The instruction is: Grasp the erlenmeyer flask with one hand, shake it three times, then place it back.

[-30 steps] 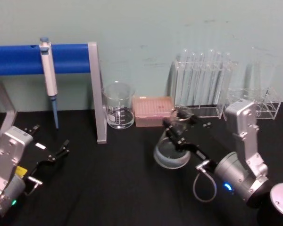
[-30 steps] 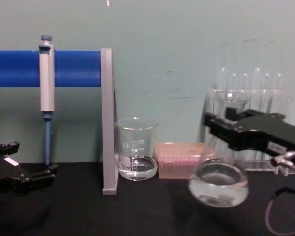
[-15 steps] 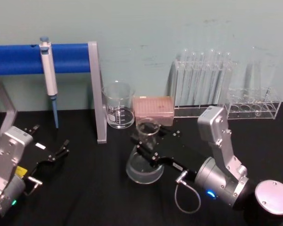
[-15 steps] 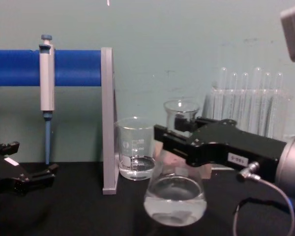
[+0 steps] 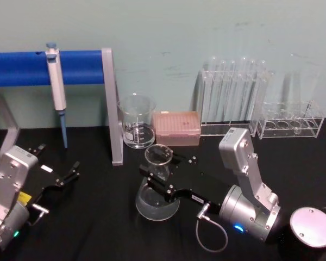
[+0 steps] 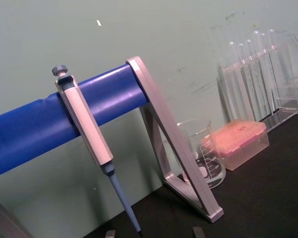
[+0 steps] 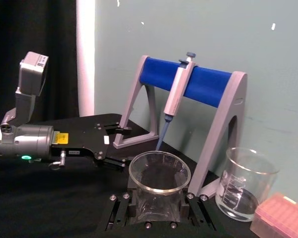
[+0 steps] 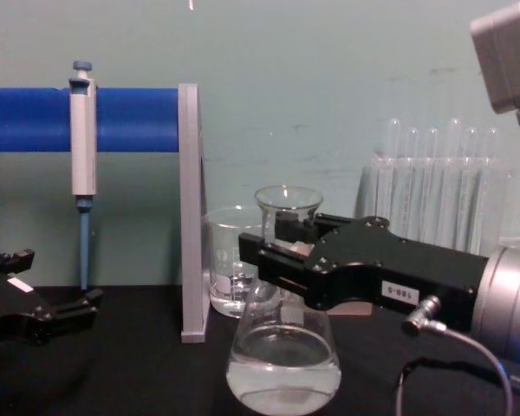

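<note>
My right gripper is shut on the neck of the erlenmeyer flask, a clear conical flask with a little liquid in its wide base. The flask stands upright at mid-table, in front of the grey stand post; whether its base touches the black table is unclear. From the chest the flask hangs below the black right gripper. The flask's rim sits between the jaws in the right wrist view. My left gripper rests parked and open at the table's left, also seen from the chest as the left gripper.
A glass beaker and a pink tip box stand just behind the flask. Test tube racks line the back right. A pipette hangs on the blue bar of a grey stand at the left.
The right gripper has carried the flask leftward from in front of the test tube rack, past the pink box, and lower, turning it from tilted to upright. The left arm has not moved.
</note>
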Motion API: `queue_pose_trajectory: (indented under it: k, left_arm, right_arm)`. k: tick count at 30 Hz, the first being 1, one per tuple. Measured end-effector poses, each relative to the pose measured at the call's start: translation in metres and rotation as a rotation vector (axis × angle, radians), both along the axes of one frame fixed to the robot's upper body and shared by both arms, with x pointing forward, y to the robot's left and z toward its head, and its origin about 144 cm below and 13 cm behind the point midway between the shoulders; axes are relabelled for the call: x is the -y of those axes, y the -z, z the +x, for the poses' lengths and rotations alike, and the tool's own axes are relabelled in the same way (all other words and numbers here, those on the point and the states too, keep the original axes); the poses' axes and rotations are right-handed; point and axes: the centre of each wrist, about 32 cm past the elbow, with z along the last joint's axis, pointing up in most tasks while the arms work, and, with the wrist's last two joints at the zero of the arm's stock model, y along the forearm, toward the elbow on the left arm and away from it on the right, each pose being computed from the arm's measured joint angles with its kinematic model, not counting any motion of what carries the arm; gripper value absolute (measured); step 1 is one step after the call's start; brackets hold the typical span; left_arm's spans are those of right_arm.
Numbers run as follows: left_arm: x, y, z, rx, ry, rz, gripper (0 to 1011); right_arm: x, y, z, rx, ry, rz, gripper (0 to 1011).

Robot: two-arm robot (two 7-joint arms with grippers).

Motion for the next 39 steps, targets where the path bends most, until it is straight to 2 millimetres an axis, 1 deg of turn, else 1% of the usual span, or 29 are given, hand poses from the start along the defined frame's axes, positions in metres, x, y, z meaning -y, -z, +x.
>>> queue_pose_trajectory:
  k: [11,22,30,39]
  left_arm:
    - [0.000,0.000,0.000,0.000,0.000,0.000,1001]
    - [0.000,0.000,0.000,0.000,0.000,0.000,1001]
    - [0.000,0.000,0.000,0.000,0.000,0.000,1001]
    - [0.000,0.000,0.000,0.000,0.000,0.000,1001]
  right_arm:
    - [0.010,0.000,0.000,0.013,0.100,0.016,451]
    - [0.028,-0.001,-0.001,0.026,0.247,0.029,451]
    - [0.047,-0.003,-0.003,0.038,0.382,0.030,451]
    - [0.059,-0.002,-0.006,0.033,0.485,0.031,451]
